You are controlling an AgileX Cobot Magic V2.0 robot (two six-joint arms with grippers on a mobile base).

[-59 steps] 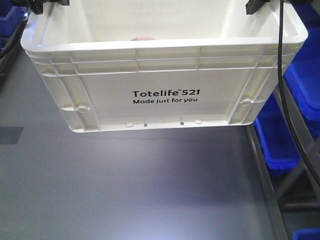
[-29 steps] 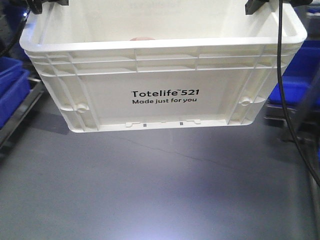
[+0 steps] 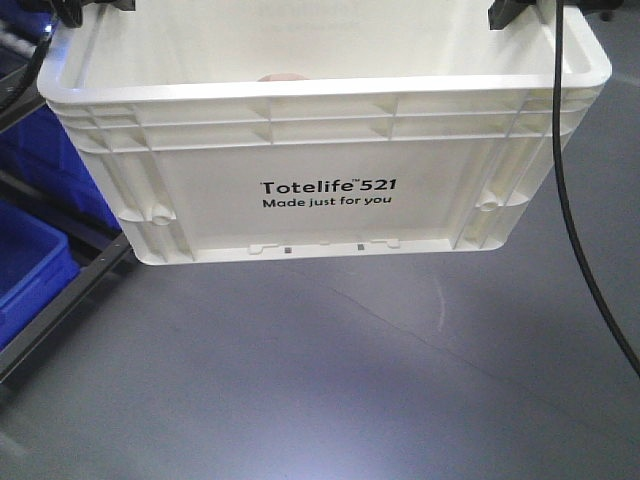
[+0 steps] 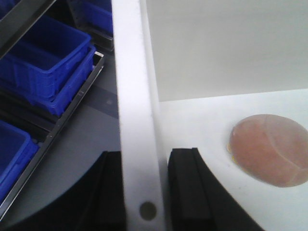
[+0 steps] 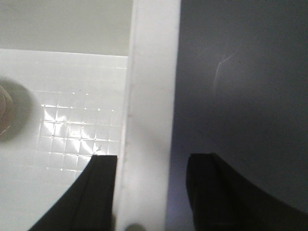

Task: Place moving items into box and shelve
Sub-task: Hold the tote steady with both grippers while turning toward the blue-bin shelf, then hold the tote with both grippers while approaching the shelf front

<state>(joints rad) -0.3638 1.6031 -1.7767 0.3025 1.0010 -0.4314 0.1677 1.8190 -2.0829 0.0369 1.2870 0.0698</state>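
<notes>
Grey floor (image 3: 300,380) below, left claw (image 4: 144,166) and right claw (image 5: 151,166) clamp the box (image 3: 320,190) rim, bun (image 3: 284,76) half-hidden.

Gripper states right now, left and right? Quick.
The left gripper is shut on the box, jaws straddling its rim.
The right gripper is shut on the box too, on the opposite rim.

Blue bins (image 4: 48,67) line a metal rack (image 4: 72,104) — grey floor (image 3: 320,380).
</notes>
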